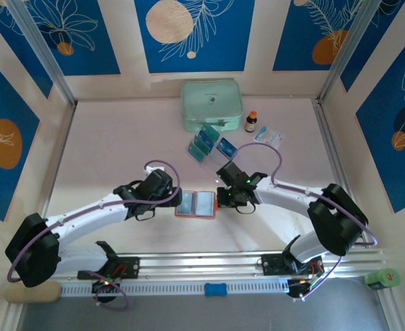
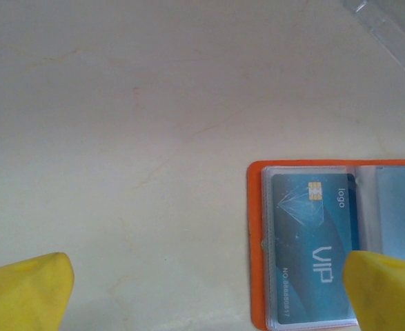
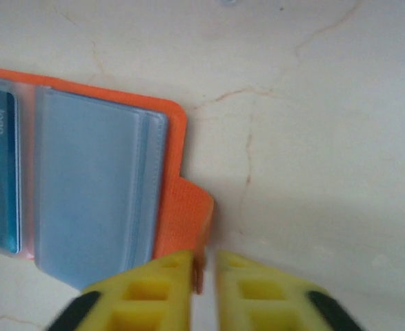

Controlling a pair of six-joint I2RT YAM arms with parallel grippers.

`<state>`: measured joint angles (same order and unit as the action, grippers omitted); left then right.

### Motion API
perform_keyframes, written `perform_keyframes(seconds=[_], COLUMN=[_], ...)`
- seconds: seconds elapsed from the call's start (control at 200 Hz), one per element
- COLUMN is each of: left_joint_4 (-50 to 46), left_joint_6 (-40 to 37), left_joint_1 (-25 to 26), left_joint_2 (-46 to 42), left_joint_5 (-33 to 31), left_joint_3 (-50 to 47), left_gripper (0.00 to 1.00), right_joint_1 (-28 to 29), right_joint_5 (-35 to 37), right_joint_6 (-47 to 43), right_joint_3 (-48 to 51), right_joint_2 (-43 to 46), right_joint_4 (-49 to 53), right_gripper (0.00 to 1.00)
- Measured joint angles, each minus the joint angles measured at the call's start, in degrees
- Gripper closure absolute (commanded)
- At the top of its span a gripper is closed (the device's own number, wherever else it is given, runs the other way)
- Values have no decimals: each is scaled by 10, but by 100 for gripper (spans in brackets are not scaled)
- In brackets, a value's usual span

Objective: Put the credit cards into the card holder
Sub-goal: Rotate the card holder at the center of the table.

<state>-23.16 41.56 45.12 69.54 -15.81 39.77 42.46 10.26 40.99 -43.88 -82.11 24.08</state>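
The orange card holder (image 1: 195,216) lies open at the table's centre between both grippers. Its left pocket holds a teal credit card (image 2: 312,241) marked VIP; the right pocket (image 3: 92,186) looks empty. More credit cards (image 1: 202,143) lie behind it, one (image 1: 225,146) slightly apart. My left gripper (image 1: 172,195) is open, its yellow fingers (image 2: 30,293) straddling the card holder's left edge (image 2: 256,241), one fingertip over the card. My right gripper (image 3: 203,265) is at the card holder's orange closing tab (image 3: 188,214). Its jaws stand a narrow gap apart, with the tab's end against the left finger.
A mint-green zip case (image 1: 211,105) stands at the back. A small brown bottle (image 1: 251,121) and a white-and-blue sachet (image 1: 269,135) lie to its right. A clear plastic rack's corner (image 2: 388,27) is near the loose cards. A green object (image 1: 381,278) sits off the table's front right.
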Motion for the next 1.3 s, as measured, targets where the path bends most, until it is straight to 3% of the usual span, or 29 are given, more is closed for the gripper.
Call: perform_keyframes(seconds=[0.235, 0.42, 0.605, 0.785, 1.0, 1.3], left_joint_4=[1, 7, 17, 29, 42, 60], left_joint_6=[-1, -1, -1, -1, -5, -5], left_joint_1=[1, 5, 17, 23, 30, 46], left_joint_2=[29, 55, 65, 76, 100, 122], left_joint_5=[17, 28, 38, 43, 49, 48], left_joint_3=[36, 59, 59, 59, 59, 59], left_gripper=[0, 0, 0, 0, 0, 0], right_joint_1=[-30, -44, -27, 11, 25, 0], right_joint_5=[-19, -63, -87, -88, -83, -73], right_joint_6=[12, 42, 80, 105, 113, 85], right_joint_3=[3, 12, 13, -1, -38, -49], right_joint_2=[108, 157, 125, 43, -51, -79], right_joint_4=[24, 12, -25, -62, -76, -71], right_gripper=[68, 72, 82, 92, 97, 99])
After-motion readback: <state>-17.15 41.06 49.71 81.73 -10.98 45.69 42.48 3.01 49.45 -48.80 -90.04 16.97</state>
